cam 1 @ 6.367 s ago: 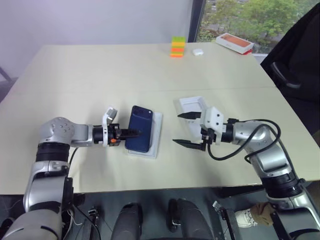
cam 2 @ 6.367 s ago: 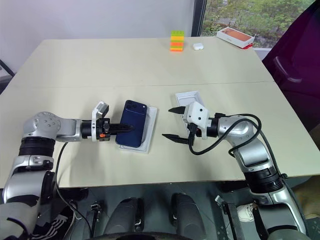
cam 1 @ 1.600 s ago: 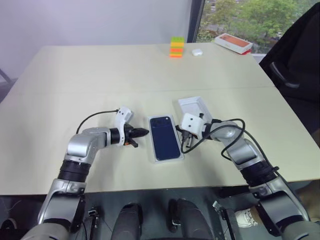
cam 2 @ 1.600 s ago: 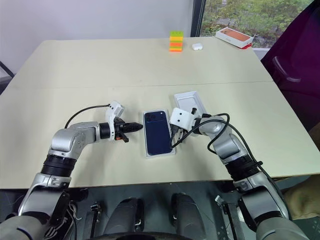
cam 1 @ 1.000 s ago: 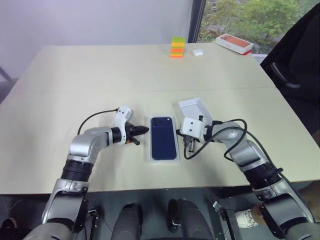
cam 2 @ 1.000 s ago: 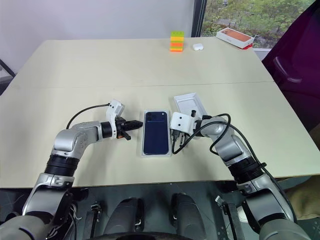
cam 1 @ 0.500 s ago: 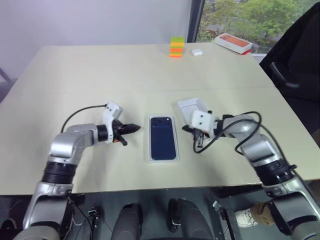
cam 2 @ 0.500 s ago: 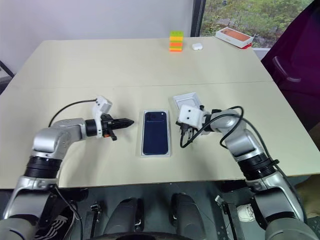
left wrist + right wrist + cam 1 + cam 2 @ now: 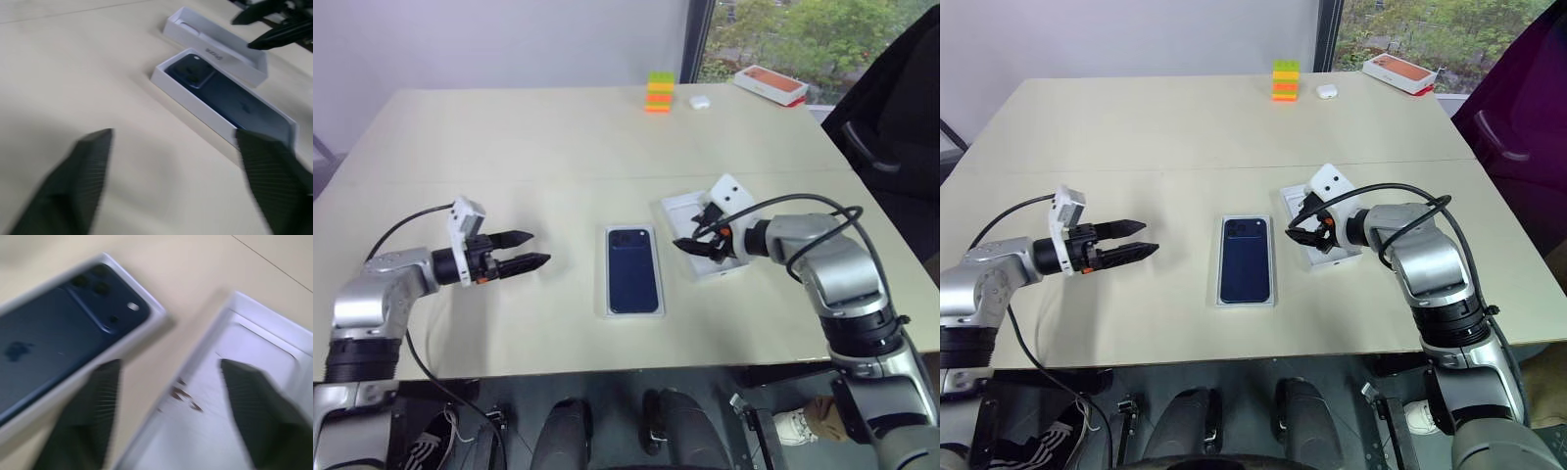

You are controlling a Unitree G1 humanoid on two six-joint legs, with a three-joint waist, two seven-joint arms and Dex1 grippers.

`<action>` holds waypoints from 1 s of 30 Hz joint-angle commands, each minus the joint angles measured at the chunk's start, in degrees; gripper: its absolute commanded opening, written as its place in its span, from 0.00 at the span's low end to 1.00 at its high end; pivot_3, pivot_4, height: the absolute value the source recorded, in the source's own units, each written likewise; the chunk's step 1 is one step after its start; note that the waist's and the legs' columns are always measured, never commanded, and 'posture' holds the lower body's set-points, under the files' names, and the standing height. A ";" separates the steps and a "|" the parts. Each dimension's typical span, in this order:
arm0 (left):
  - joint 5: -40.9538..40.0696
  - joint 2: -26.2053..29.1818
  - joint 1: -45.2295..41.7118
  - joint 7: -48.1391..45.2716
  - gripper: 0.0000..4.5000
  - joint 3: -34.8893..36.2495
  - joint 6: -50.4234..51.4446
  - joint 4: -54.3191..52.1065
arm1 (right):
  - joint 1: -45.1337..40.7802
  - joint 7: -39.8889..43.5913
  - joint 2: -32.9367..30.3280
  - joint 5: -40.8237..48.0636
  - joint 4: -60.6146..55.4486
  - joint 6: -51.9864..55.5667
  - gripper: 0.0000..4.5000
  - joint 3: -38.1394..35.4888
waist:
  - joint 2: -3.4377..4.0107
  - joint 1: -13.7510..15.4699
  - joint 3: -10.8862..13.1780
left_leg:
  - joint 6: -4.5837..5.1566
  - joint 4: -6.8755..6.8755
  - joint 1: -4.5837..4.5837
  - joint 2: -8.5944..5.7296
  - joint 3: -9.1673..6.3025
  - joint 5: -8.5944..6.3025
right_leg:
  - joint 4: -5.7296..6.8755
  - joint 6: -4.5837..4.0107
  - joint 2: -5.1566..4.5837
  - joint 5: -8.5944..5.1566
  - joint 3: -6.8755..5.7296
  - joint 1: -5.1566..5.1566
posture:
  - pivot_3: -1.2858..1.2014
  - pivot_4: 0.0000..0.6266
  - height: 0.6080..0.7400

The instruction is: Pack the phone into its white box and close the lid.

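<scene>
The dark navy phone (image 9: 633,268) lies camera side up inside the shallow white box (image 9: 608,294) at the table's middle. It fills the box, so only the white rim shows. Just right of it the lid (image 9: 697,206) rests open side up, a white shell with lettering on its side wall (image 9: 218,52). My right gripper (image 9: 693,230) hangs open over the lid's near left edge, holding nothing. My left gripper (image 9: 536,248) is open too, well left of the box and pointing toward it. The left wrist view looks at the phone (image 9: 230,95) from a distance.
Far back on the table stand a stack of coloured bricks (image 9: 660,92), a small white case (image 9: 699,101) and an orange-topped box (image 9: 771,84). A dark chair (image 9: 891,127) is beyond the table's right side. Bare tabletop lies between my left gripper and the box.
The left gripper went from shut to open. The left one drew back leftward from the box. The right one rolled and now points over the lid.
</scene>
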 commanded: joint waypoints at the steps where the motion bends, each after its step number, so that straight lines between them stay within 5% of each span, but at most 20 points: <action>1: -2.95 1.51 1.08 -3.12 1.00 3.17 -1.82 -2.69 | -2.01 -4.80 1.96 -0.18 -2.22 4.49 0.99 0.69 | 0.00 -0.05 0.00 | 0.00 0.00 0.00 0.01 0.00 0.00 | 0.00 0.00 0.01 0.00 0.00 -0.01 | 0.52 0.24 1.00; 17: -3.80 -1.26 3.66 1.14 1.00 4.17 -4.59 -7.67 | -7.60 -17.51 7.98 -0.11 2.36 14.82 0.99 4.93 | 0.01 -0.06 0.01 | 0.02 -0.01 -0.06 0.00 0.01 -0.01 | -0.01 0.01 -0.02 0.00 0.01 -0.05 | 0.52 0.24 1.00; 30: -3.10 -3.36 4.04 5.49 1.00 2.88 -4.97 -9.28 | -15.30 -21.19 14.36 4.66 8.25 30.09 0.99 -5.42 | 0.02 -0.04 0.01 | 0.03 -0.03 -0.06 0.02 0.01 -0.01 | 0.00 0.00 0.00 0.01 0.01 -0.06 | 0.52 0.24 1.00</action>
